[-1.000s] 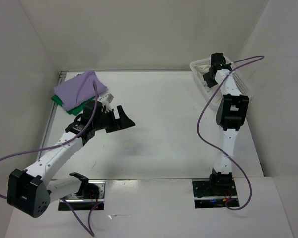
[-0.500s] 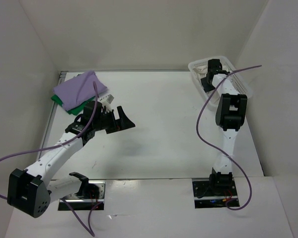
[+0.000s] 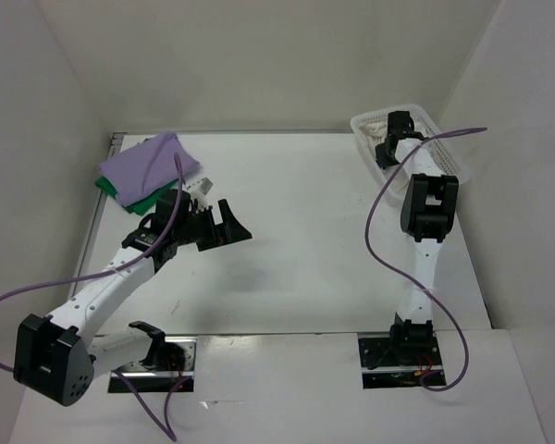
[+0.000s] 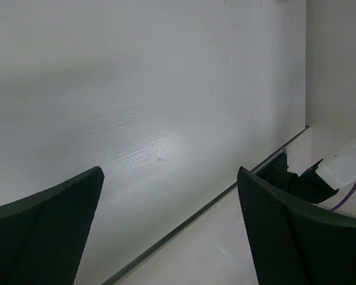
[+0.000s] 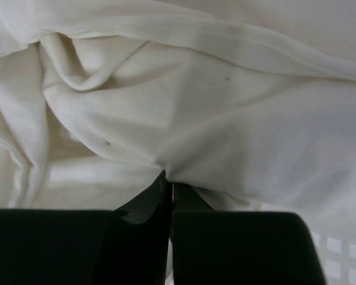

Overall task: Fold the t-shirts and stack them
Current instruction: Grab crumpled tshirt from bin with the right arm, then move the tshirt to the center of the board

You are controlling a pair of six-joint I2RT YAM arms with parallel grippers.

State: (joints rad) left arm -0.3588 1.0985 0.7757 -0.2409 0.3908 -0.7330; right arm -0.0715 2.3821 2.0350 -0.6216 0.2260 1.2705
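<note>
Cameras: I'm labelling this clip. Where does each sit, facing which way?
Top external: above, behind the bases, looking down at the table; left arm and right arm show.
Left wrist: on left arm, looking across the table, shared with top; open left gripper frames it.
Right wrist: faces the cream shirt; shut right gripper pinches it.

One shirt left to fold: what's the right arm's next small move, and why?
Probably lift the right gripper straight up: its jaws look shut on a fold of the cream shirt inside the basket, so raising should draw it out.
</note>
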